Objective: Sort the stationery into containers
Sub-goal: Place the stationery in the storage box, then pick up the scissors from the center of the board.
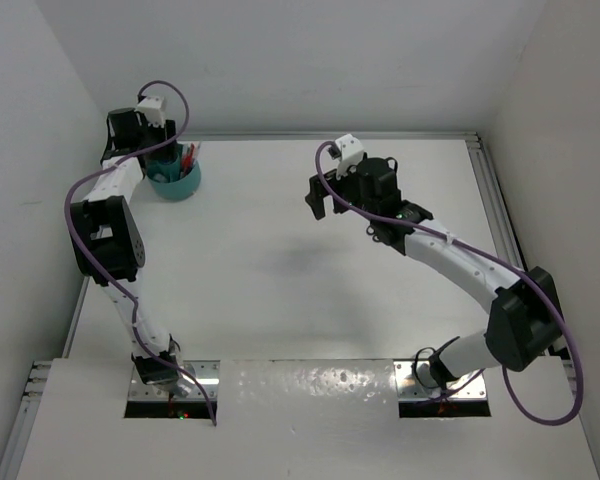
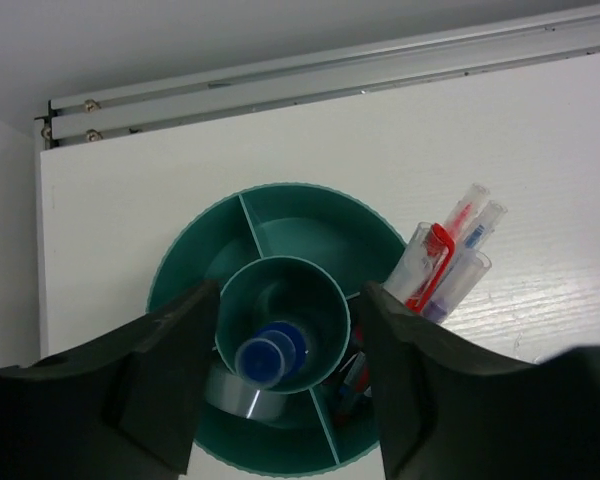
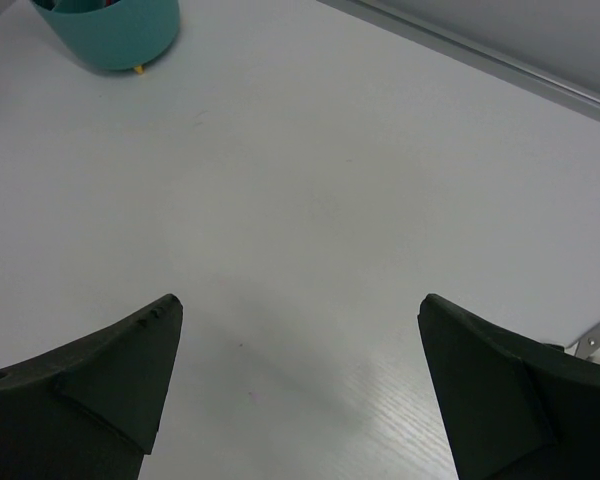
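The round teal organiser (image 1: 175, 180) stands at the far left of the table; it also shows in the left wrist view (image 2: 300, 225) and in the right wrist view (image 3: 110, 30). Its centre cup holds the blue-capped white bottle (image 2: 265, 355). The clear tape ring (image 2: 235, 395) lies in a near compartment. Red and blue pens (image 2: 445, 260) lean out of the right compartment. My left gripper (image 2: 285, 345) is open just above the organiser, its jaws either side of the centre cup, holding nothing. My right gripper (image 3: 295, 350) is open and empty above bare table mid-right (image 1: 325, 195). Scissors are partly visible at the right edge of the right wrist view; the beige block is not visible.
A metal rail (image 2: 310, 75) runs along the table's far edge behind the organiser. White walls enclose the table on the left, back and right. Another rail (image 1: 495, 200) runs along the right edge.
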